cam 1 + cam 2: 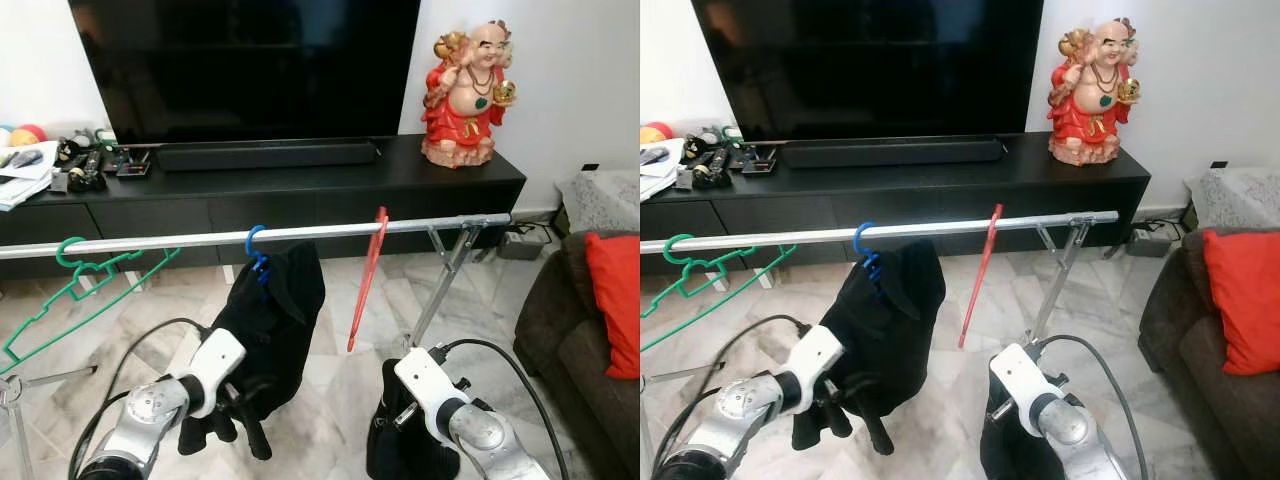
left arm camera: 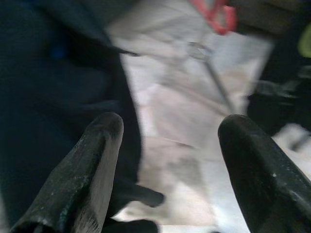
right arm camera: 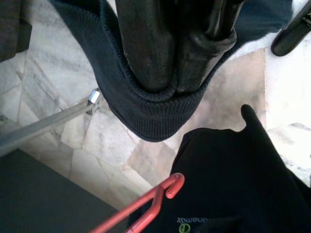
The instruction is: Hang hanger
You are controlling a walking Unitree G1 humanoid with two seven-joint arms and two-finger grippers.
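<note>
A silver rail runs across in front of me. On it hang a green hanger at the left, a blue hanger carrying a black garment, and a bare red hanger seen edge-on. My left gripper is open low beside the black garment's hem, its fingers apart with floor between them. My right gripper is shut on a dark ribbed garment, held low under the red hanger as a dark bundle.
Behind the rail stand a black TV console, a large TV and a red statue. A sofa with a red cushion is at the right. The rack's leg slants to the marble floor.
</note>
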